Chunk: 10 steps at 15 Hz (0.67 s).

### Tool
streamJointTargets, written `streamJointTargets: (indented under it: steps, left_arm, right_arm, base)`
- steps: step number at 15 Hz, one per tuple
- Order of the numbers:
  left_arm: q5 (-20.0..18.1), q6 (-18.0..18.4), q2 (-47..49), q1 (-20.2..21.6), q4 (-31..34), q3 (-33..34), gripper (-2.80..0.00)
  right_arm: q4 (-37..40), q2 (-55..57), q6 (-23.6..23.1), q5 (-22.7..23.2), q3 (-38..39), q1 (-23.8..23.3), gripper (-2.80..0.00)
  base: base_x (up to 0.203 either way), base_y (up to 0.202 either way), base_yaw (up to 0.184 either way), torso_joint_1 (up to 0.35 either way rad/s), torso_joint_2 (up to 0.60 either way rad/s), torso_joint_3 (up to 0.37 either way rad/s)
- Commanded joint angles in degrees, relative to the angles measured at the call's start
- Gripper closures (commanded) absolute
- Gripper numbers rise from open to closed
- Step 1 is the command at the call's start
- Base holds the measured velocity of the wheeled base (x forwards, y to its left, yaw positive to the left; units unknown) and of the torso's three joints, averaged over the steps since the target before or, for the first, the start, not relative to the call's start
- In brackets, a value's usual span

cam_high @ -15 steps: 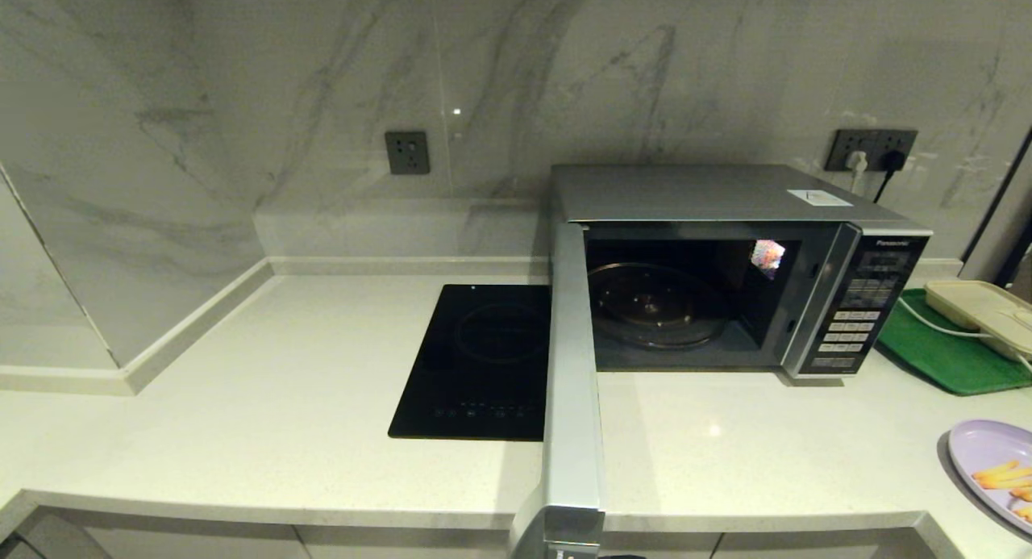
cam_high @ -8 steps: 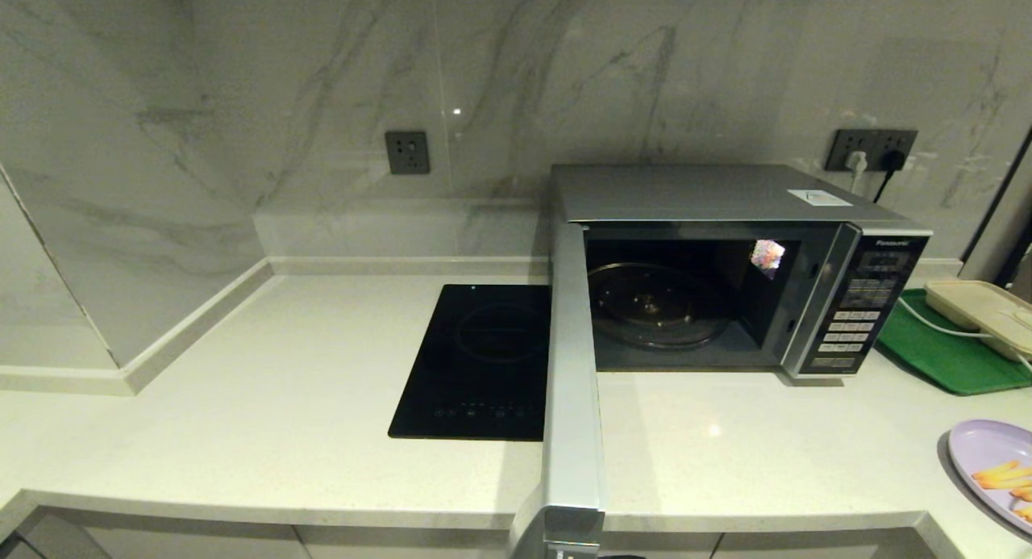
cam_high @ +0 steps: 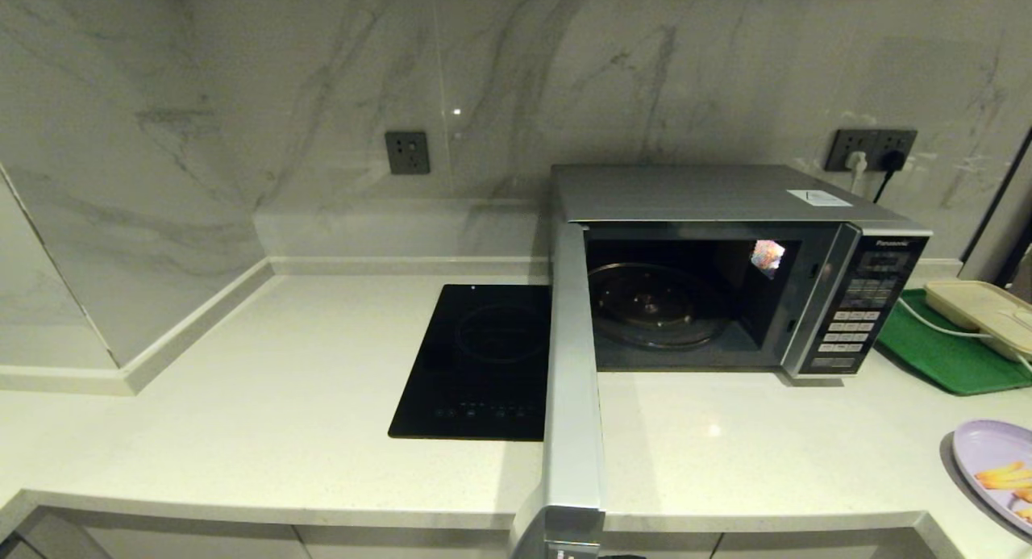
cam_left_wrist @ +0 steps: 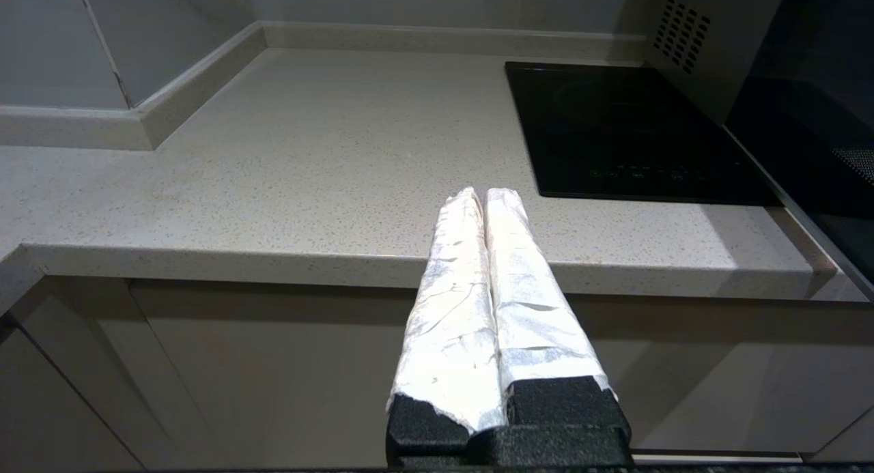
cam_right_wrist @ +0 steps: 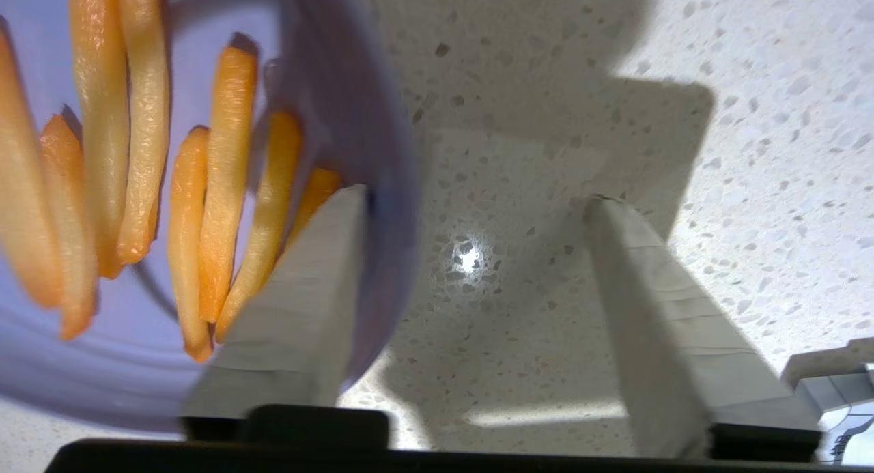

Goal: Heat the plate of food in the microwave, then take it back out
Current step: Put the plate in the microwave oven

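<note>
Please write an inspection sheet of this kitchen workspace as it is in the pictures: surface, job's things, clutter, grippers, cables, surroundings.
Surface: pale speckled counter, built-in black hob.
Job's things: microwave door open, turntable bare; plate of food at counter's right edge.
Clutter: beige container on green tray.
Grippers: left gripper shut, parked before counter edge; right gripper open, astride plate rim.
Cables: white cable over container; plugs in wall socket.
Surroundings: marble wall.

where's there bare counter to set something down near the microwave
Free: the wide stretch of counter left of the black hob, and the strip in front of the microwave between its open door and the plate of food. Crowded: the right end, with the green tray and beige container.
</note>
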<state>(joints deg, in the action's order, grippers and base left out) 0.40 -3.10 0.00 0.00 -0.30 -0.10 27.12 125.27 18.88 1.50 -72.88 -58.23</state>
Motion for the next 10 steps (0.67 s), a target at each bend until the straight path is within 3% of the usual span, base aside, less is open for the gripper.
streamJointTargets:
  steps: [1, 10]
  left_arm:
    - [0.0, 0.0, 0.0, 0.0, 0.0, 0.0, 0.0]
    - [0.0, -0.1, 0.0, 0.0, 0.0, 0.0, 0.0]
  right_arm:
    - [0.2, 0.4, 0.1, 0.0, 0.0, 0.0, 0.0]
    - [0.2, 0.4, 0.2, 0.0, 0.0, 0.0, 0.0]
  base:
    - [0.0, 0.0, 0.0, 0.0, 0.0, 0.0]
    - [0.0, 0.0, 0.0, 0.0, 0.0, 0.0]
